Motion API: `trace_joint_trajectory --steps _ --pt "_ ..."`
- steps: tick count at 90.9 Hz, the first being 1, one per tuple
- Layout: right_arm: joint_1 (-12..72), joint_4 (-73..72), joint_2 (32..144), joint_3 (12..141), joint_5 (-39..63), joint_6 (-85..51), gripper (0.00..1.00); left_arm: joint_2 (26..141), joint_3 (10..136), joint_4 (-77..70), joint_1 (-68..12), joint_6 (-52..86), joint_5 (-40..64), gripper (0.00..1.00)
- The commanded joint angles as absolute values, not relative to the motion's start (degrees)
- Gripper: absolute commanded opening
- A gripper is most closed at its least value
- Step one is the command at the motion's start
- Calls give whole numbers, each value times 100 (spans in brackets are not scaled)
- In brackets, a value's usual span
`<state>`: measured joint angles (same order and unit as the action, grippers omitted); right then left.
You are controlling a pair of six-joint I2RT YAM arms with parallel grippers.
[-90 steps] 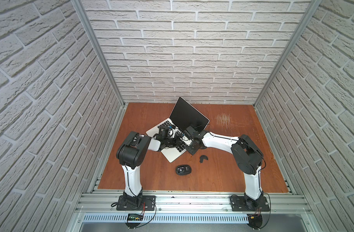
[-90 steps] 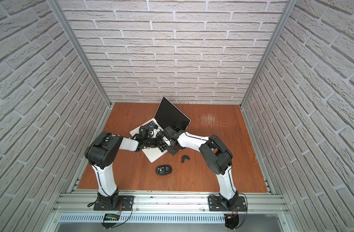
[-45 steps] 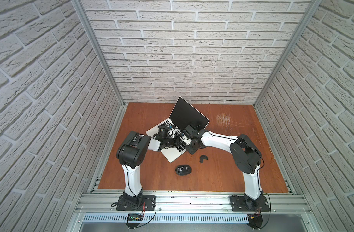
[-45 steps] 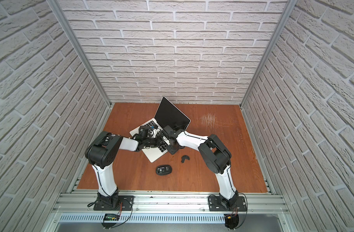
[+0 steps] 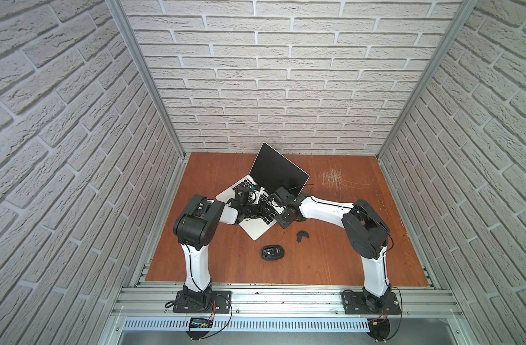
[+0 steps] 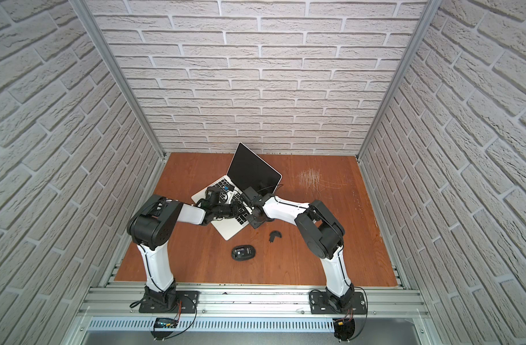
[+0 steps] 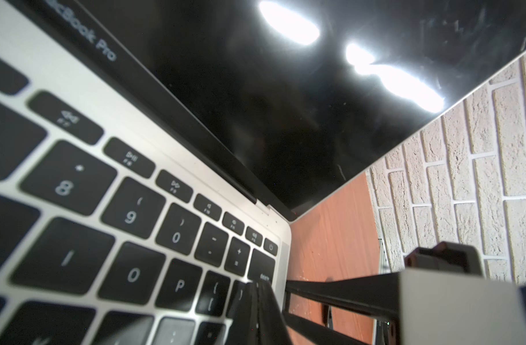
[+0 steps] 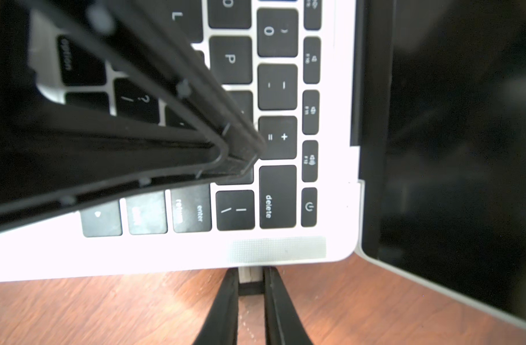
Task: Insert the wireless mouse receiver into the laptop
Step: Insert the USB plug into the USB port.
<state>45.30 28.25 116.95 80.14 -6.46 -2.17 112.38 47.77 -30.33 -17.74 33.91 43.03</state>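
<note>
While both arms lean in over the wooden table (image 5: 330, 263), we see the left gripper (image 7: 257, 288) with its jaws pressed together and nothing between them. Its tips are down among the keys at the right end of the keyboard (whether they press a key we cannot tell). Beneath it lies the laptop (image 5: 257, 231), open and turned at an angle, its dark screen tilted back toward the brick wall. In front of the laptop, apart from it, the black mouse (image 5: 272, 252) rests on the boards. At the laptop's right edge, just beside the corner with the delete key, the right gripper (image 8: 250, 273) pinches the wireless mouse receiver (image 8: 250, 282) by its black end. The receiver's silver plug end meets the edge of the case, and how deep it sits we cannot make out. Farther right, a curved black cover piece (image 5: 302, 236) lies alone on the table.
</note>
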Motion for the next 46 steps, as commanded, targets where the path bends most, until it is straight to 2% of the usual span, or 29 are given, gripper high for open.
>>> trace_joint_trajectory --steps 1,19,46 --pt "4298 2922 12242 7823 -1342 -84 6 11645 4531 -2354 -1653 3182 3977 8" --pt "4257 2464 12245 7784 -820 -41 10 11683 4540 -2357 -1646 3182 3998 8" --pt "4206 1925 11772 7545 -355 -118 33 11690 4528 -2353 -1626 3169 3966 8"
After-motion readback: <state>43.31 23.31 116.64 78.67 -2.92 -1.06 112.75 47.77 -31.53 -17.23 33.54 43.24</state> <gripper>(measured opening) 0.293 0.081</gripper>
